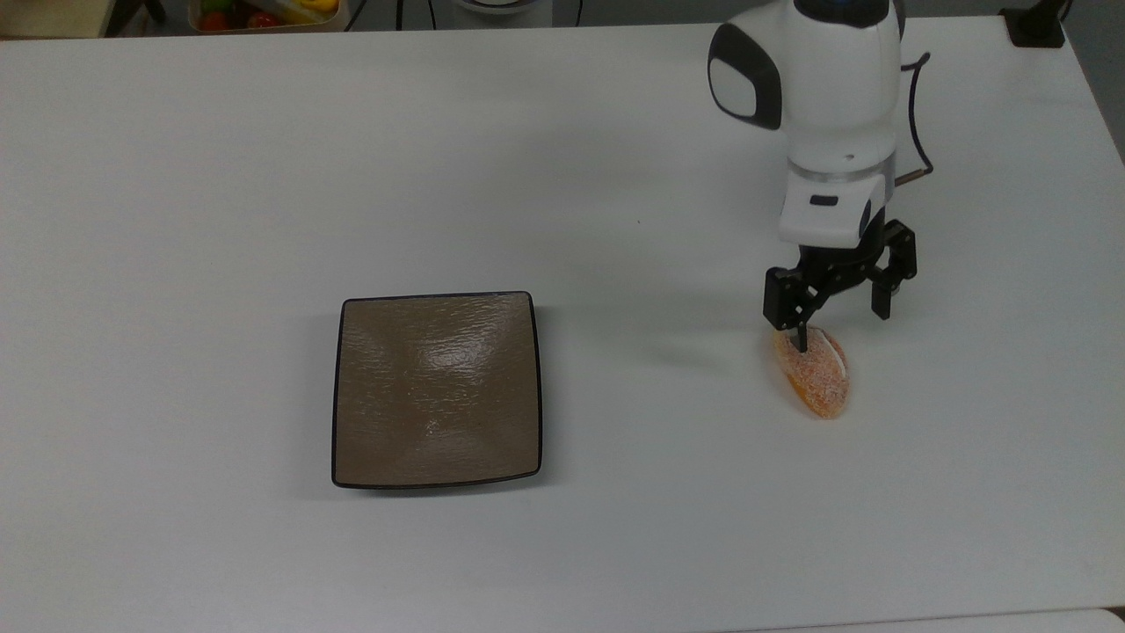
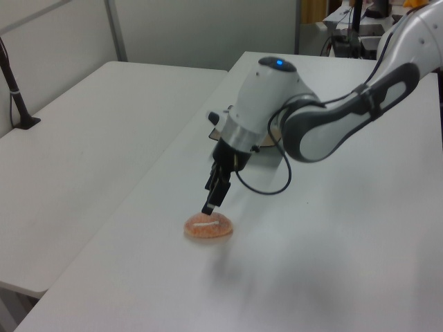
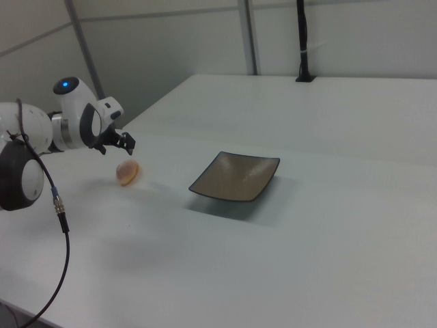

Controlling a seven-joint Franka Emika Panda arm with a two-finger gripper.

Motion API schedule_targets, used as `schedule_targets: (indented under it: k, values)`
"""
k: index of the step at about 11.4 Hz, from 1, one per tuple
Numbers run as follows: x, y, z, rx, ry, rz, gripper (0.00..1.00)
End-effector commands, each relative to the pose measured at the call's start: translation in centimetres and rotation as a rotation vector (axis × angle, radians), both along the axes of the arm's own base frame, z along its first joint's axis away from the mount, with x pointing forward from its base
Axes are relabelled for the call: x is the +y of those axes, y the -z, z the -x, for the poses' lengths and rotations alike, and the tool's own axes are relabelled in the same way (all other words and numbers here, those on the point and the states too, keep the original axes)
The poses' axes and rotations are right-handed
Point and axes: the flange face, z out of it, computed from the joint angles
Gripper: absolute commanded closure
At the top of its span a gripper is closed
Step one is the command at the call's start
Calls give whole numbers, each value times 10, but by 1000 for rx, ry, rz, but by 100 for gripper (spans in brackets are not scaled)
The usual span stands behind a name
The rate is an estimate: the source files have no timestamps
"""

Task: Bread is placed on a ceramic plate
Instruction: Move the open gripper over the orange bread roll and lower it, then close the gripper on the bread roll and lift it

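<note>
The tool (image 1: 839, 325) hangs with fingers spread wide just above the bread's (image 1: 813, 371) far end; the bread lies on the white bench (image 1: 615, 176), well right of the ceramic plate (image 1: 437, 389) in the top view.

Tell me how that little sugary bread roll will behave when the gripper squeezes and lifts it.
The bread looks small, so probably light. Its grainy crust should give the open gripper's fingers grip, though crumbs may shed. Being a rounded oval, it may rock or turn if pinched off-centre.

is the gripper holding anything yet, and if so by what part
Nothing is held. The gripper is open just above the bread, which lies on the table, apart from the ceramic plate.
</note>
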Motion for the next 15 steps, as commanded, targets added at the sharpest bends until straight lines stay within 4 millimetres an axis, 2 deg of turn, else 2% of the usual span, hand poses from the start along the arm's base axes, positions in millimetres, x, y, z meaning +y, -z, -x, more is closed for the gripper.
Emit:
schedule_targets:
  k: [1, 5, 9, 11, 12, 15]
  values:
    - [18, 36, -4, -23, 5, 21, 0]
    - [20, 57, -3, -20, -9, 62, 0]
    - [19, 59, -3, -5, 46, 45, 0]
    - [21, 66, 1, -36, 36, 99, 0]
    - [19, 70, 1, -39, 34, 112, 3]
    - [18, 75, 2, -42, 25, 128, 20]
